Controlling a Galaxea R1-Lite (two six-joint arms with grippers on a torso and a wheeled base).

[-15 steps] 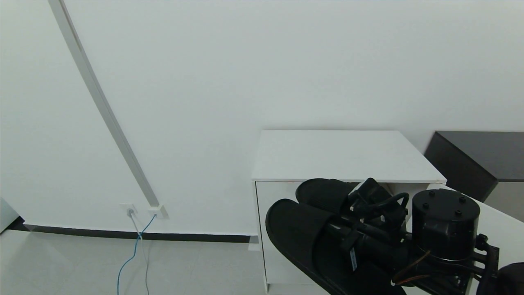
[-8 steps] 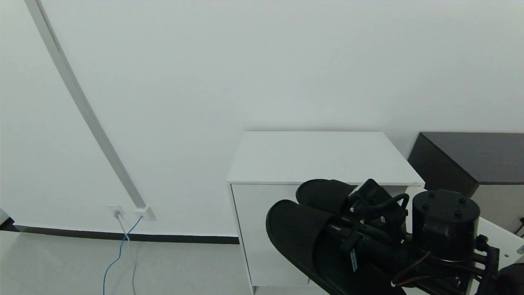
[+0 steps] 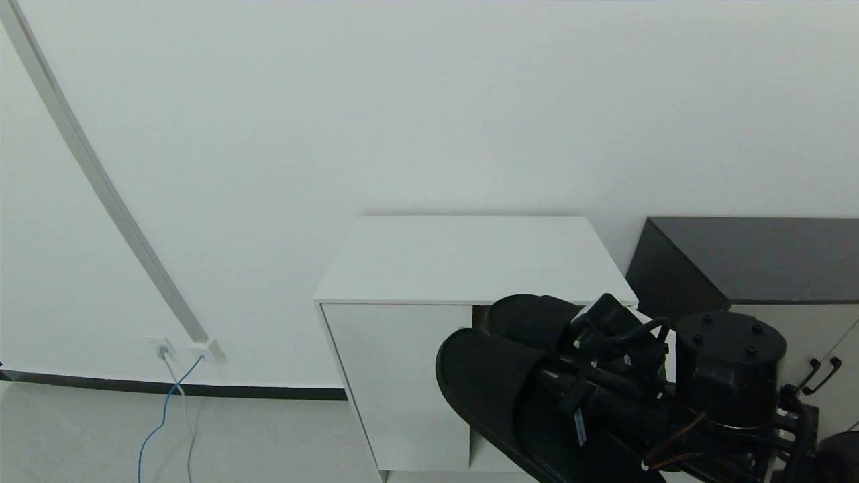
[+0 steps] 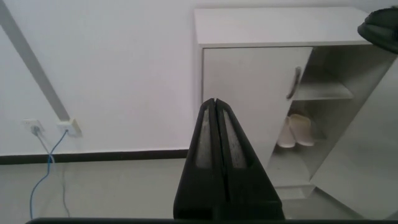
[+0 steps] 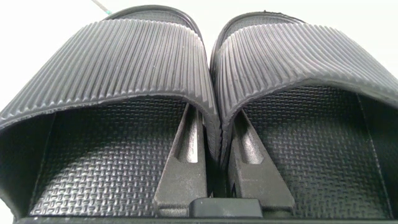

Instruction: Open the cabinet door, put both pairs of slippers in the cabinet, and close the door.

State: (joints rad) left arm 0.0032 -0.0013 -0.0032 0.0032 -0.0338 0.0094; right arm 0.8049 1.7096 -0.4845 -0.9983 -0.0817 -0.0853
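Two grey fingers (image 5: 186, 163) of the right gripper (image 5: 215, 118) clamp the adjoining inner straps of a pair of black ribbed rubber slippers (image 5: 134, 65) in the right wrist view, with one finger inside each shoe. Pinching the two straps together appears to let a single gripper carry the pair as one, toes pointing away from the wrist.

In the left wrist view, the left gripper (image 4: 215, 104) hangs with its dark fingers (image 4: 205, 146) pressed flat together on nothing, facing a white wooden cabinet (image 4: 249, 25). One white door (image 4: 249, 93), fitted with a slim metal handle (image 4: 294, 82), is closed. The compartment beside it stands open, and a pair of pale slippers (image 4: 297, 130) already rests on its lower level, so one pair looks stowed.

In the head view, the black pair is held up in front of the cabinet's open side, toes toward the dark opening (image 3: 480, 315) just under the top panel. By the look of it the pair is outside, not yet on a shelf. A dark grey unit (image 3: 738, 255) stands just beside the cabinet. A blue cable (image 3: 161, 416) trails from a wall socket well apart on the left.
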